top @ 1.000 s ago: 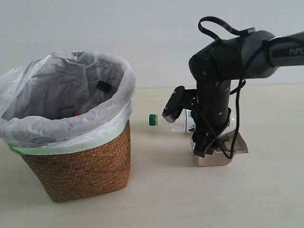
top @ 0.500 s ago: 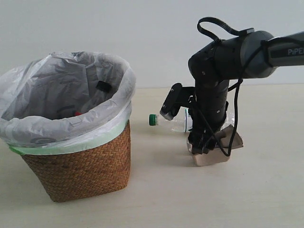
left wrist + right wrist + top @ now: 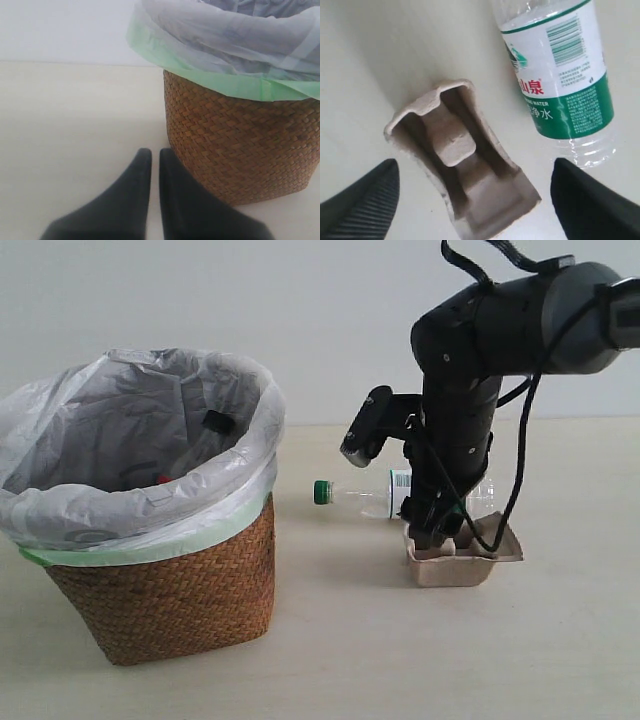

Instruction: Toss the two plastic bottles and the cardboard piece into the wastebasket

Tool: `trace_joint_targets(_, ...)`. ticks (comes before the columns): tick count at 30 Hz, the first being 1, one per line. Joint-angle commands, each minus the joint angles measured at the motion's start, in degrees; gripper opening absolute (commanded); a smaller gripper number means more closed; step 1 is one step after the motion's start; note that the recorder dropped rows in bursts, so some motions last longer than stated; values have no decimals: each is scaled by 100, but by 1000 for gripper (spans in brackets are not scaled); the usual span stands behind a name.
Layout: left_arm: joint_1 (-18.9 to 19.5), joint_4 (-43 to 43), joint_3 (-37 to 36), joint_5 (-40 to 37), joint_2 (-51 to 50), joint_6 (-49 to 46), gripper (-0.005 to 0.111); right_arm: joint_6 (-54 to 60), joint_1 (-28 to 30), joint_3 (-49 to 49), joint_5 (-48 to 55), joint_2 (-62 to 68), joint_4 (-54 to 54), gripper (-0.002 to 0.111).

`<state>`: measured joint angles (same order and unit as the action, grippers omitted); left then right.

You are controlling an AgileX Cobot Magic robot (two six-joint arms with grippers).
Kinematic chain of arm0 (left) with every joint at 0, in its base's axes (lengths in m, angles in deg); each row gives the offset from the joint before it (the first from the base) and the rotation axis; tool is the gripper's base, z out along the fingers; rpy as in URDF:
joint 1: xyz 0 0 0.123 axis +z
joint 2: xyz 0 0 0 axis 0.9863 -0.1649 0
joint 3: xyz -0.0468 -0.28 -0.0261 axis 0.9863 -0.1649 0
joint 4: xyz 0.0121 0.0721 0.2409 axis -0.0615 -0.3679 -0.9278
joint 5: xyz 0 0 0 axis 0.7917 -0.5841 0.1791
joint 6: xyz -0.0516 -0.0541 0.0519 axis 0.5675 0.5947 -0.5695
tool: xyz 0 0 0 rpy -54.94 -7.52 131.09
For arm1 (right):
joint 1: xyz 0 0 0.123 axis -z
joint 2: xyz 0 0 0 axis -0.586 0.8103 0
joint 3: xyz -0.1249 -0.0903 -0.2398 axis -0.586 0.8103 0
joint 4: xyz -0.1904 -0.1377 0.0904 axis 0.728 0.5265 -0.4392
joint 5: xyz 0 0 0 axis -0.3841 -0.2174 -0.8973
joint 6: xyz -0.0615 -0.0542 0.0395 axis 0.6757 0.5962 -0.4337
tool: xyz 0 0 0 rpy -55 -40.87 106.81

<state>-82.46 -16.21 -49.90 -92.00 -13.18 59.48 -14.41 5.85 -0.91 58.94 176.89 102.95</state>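
Straddles the pulp cup-holder tray (image 3: 455, 145), flat on the table (image 3: 350, 660) just beside the green-capped bottle (image 3: 555, 85), with the right gripper (image 3: 475, 170) spread wide and empty, seemingly lined up to pinch it. Parks the left gripper (image 3: 155, 160), closed on nothing, by the wicker wastebasket (image 3: 240, 140).

The exterior camera looks side-on from low down, with the wastebasket (image 3: 170, 590) at lower left. The left wrist camera faces that wastebasket closely. The right wrist camera looks down close on the cardboard piece (image 3: 465, 170), which the exterior view also shows.
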Motion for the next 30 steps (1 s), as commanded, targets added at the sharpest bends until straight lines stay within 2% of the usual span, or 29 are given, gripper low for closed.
trace_joint_targets(1,19,-11,-17,17,14,50,6,23,21,17,182,-45,-68,74)
trace_joint_targets(27,19,-11,-17,17,14,50,6,358,21,17,-419,1011,170,74)
trace_joint_targets(29,19,-11,-17,17,14,50,6,342,21,17,-379,1011,221,70)
trace_joint_targets(30,19,-11,-17,17,14,50,6,342,21,17,-352,1011,221,62)
